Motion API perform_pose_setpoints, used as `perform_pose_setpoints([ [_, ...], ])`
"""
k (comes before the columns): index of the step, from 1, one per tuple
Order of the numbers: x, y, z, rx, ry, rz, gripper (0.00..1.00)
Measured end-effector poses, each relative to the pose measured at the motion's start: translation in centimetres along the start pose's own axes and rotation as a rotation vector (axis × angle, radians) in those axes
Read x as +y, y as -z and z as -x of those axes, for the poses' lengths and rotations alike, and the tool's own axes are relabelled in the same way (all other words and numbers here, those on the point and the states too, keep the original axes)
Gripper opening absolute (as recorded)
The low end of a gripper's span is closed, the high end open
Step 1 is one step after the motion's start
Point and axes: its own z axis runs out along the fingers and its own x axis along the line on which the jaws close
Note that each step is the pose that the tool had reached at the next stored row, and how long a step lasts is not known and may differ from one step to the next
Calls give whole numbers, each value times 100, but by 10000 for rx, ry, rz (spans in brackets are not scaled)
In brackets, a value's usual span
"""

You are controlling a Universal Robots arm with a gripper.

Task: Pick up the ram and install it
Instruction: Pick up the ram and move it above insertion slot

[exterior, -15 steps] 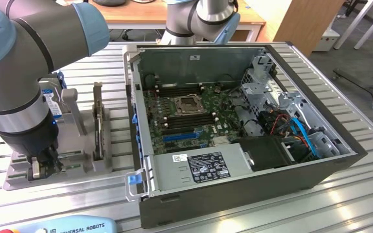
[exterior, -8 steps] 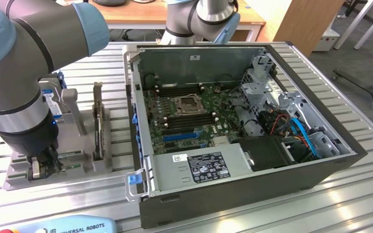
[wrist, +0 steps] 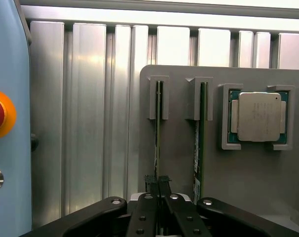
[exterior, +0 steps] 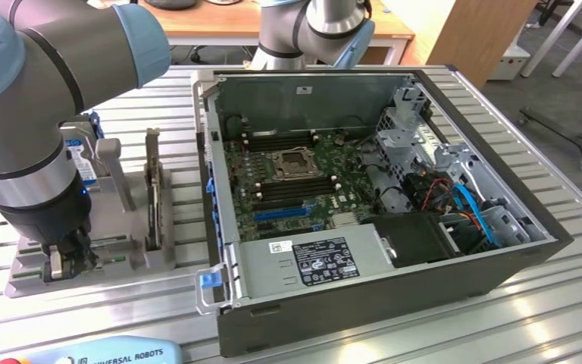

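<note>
Ram [wrist: 158, 143] stands edgewise in its slot on the grey holder [wrist: 179, 148], at the exterior view's left of the computer case [exterior: 372, 303]. Gripper [wrist: 158, 186] is clenched on its middle. Not yet lifted; installation outstanding.

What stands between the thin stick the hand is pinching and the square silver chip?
In the wrist view, another green stick with a pale label, on edge in its own slot.

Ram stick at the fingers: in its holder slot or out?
In. The thin green ram stick sits edge-on, one end between the prongs of the grey holder; the black fingers are shut on its middle.
</note>
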Motion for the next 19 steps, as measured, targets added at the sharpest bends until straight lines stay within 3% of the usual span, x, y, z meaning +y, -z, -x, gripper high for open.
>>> perform_pose_setpoints([
  [7,3,91,2,1,0,0,11],
  [19,10,352,5,1,0,0,11],
])
